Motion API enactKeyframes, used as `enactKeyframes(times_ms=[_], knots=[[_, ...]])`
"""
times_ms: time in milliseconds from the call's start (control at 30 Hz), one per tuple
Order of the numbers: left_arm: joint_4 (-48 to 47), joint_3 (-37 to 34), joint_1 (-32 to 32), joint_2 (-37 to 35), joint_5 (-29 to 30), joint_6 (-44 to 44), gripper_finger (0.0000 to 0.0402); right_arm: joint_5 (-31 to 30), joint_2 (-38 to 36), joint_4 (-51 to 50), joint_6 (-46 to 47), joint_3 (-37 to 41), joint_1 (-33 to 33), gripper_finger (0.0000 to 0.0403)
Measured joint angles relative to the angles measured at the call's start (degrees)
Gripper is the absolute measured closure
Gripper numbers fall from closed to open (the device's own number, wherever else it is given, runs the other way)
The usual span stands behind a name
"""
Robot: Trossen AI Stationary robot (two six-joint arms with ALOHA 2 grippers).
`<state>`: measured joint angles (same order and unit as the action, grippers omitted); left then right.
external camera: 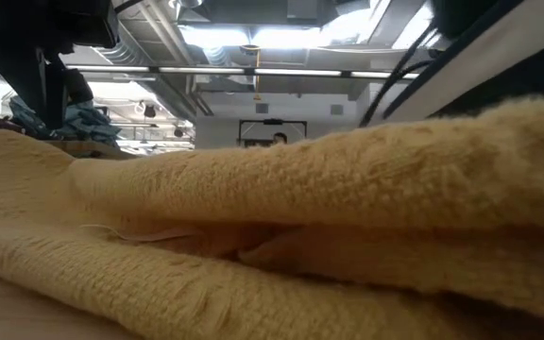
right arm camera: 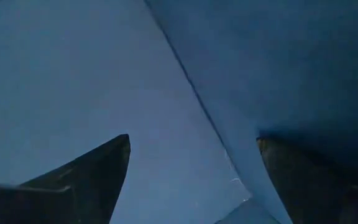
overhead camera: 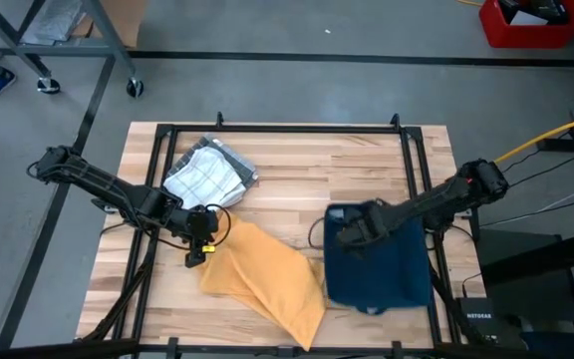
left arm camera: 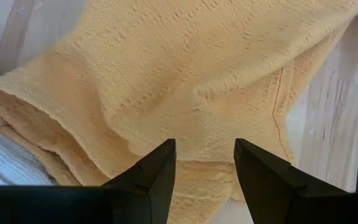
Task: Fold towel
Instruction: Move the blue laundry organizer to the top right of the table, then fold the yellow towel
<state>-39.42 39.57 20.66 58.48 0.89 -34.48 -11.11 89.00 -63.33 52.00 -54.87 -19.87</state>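
- We see the inside of a blue bin (right arm camera: pixel 104 74) filling the whole view, a bin edge running from 12 o'clock toward 5.
- Right gripper (right arm camera: pixel 191 180) spread wide, dark fingers (right arm camera: pixel 86 177) at 7 and 4 o'clock.

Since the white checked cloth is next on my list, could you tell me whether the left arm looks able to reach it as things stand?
Probably yes. The left end effector sits open at the yellow towel's edge, and the white checked cloth lies just beyond it on the table, with nothing in between.

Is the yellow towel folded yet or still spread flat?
Folded at least partly: the yellow towel lies as a narrow diagonal band, and the left wrist view shows stacked layers at its edge.
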Motion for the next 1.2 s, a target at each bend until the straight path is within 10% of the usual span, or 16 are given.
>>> enactKeyframes(times_ms=[600,1000,1200], knots=[[2.78,-0.02,-0.01,0.0,1.03,-0.03,0.0247,-8.97,-0.01,11.22,-36.93,-0.31,43.26,0.004],[2.79,-0.02,-0.02,0.0,1.07,-0.01,0.0247,-8.22,-0.01,16.52,-49.89,-13.38,52.38,0.004],[2.71,-0.02,-0.02,0.0,1.51,-0.02,0.0247,4.35,-0.01,14.47,-43.44,-25.51,50.59,0.004]])
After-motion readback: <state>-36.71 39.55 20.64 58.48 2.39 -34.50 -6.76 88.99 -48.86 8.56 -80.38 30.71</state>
